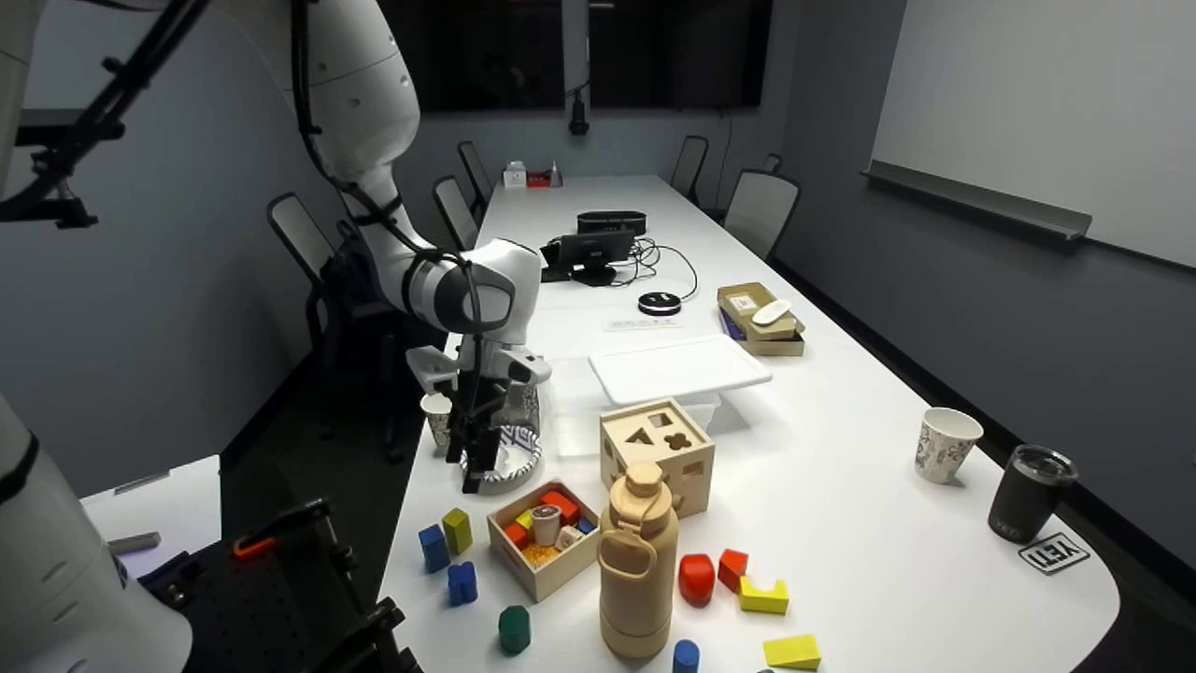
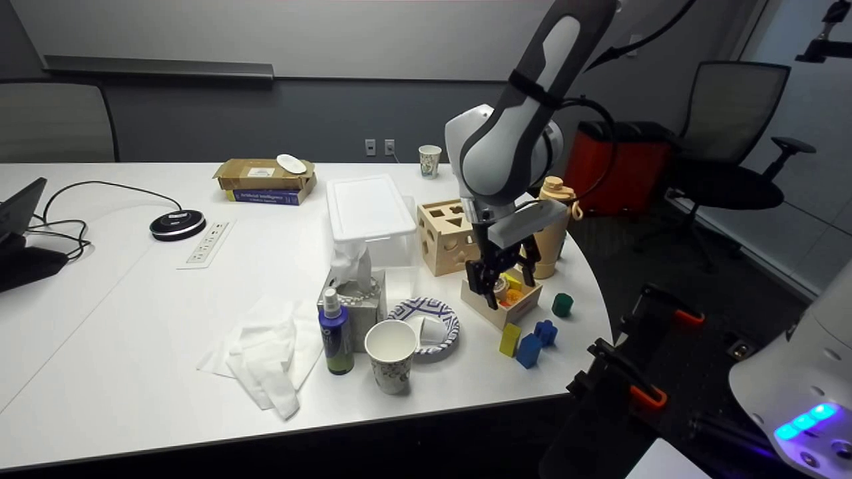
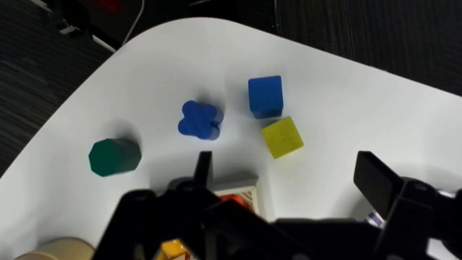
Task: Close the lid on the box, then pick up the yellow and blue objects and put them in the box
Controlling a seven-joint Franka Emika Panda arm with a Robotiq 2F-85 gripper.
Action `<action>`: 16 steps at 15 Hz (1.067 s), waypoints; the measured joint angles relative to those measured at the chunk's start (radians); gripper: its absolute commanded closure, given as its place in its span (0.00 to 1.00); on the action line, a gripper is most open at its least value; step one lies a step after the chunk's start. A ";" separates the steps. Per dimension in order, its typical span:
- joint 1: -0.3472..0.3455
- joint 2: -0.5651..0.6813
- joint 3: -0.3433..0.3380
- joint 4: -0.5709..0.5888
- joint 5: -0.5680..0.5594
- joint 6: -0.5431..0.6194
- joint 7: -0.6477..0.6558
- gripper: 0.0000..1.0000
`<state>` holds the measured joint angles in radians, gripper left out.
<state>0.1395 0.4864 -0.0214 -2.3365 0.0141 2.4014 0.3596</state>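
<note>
1. The gripper hangs over the table with its fingers wide apart. They hold nothing.
2. The job now, I think, is to get the yellow block. It sits on the table, near the wooden tray and just beside the blue block. I can't tell if those two blocks touch.
3. To do it well, first bring the gripper right over the yellow block. Turn it a bit, so the fingers can press flat on two sides and miss the blue one. Go straight down, squeeze softly, and lift straight up so nothing gets bumped over.
4. The yellow block stands on its end, so its long way goes up and down. From above, its square top is turned a little from the line of the fingers. The blue block stands tall too.
5. Farther out is the box. Its lid looks on, holes facing up, so that part seems done.
</note>
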 measured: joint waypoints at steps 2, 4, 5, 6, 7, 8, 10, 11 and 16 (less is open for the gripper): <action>0.002 0.001 0.004 -0.031 -0.001 0.007 0.000 0.00; 0.003 0.010 0.002 -0.058 -0.007 0.040 0.000 0.00; 0.003 0.021 0.000 -0.063 -0.011 0.061 0.000 0.00; 0.003 0.035 -0.002 -0.064 -0.014 0.080 0.000 0.00; 0.003 0.051 -0.003 -0.064 -0.022 0.103 0.000 0.00; 0.004 0.066 -0.003 -0.063 -0.032 0.125 0.000 0.00; 0.013 0.094 -0.004 -0.058 -0.047 0.160 0.000 0.00; 0.021 0.106 -0.005 -0.054 -0.050 0.175 0.000 0.00; 0.062 0.151 -0.008 -0.045 -0.050 0.241 0.000 0.00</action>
<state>0.2015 0.6371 -0.0296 -2.3812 -0.0364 2.6428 0.3596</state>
